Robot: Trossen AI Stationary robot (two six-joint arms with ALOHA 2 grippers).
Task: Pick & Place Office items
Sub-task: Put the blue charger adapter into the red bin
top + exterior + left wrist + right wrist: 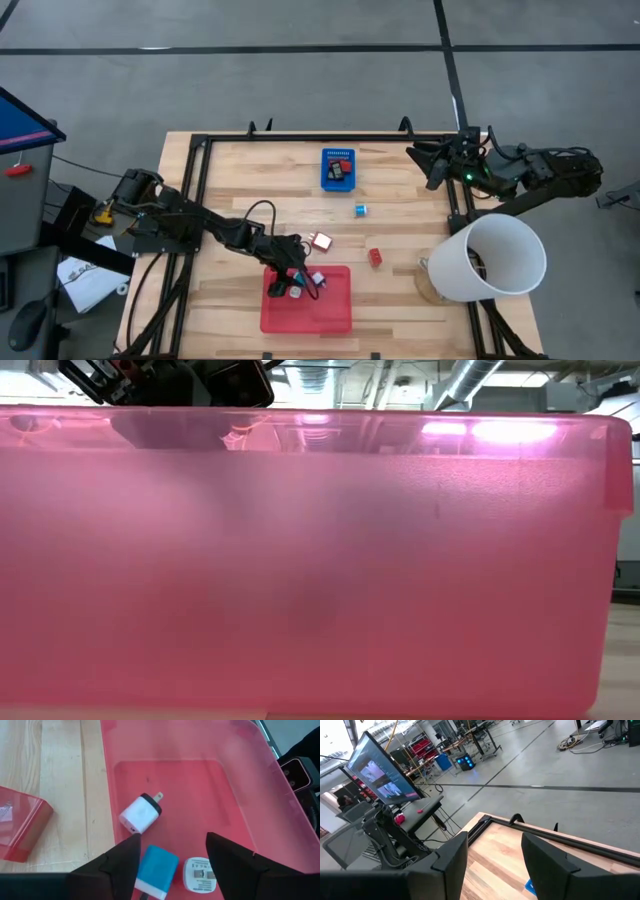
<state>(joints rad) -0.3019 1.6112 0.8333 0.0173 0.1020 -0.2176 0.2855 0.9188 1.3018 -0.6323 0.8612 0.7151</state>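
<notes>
The left gripper (292, 285) hung over the far-left part of the red tray (335, 315), fingers (112, 865) apart & clamped on nothing. Directly below the gap, in the left wrist view, lay a blue-and-white plug block (156, 872), with a white round adapter (199, 876) just beside it. A white charger (140, 814) with a black end and metal prongs lay a little farther into the tray, apart from both. All 3 items rested on the tray floor.

Outside the tray, a red-and-white plug charger (321, 241) sat on the wooden table (400, 215) just beside the left arm. A small red piece (375, 257) lay near the tray's far-right corner, and a small blue-and-white piece (360, 210) lay farther up the table. The blue perforated bin (338, 168) stood near the far edge w/ dark and red items inside.

The right gripper (432, 165) waited at the table's far-right corner, fingers (451, 857) apart & empty. A white bucket (490, 258) lay tipped at the right edge.

The low view showed mostly the tray's pink wall (320, 560).
</notes>
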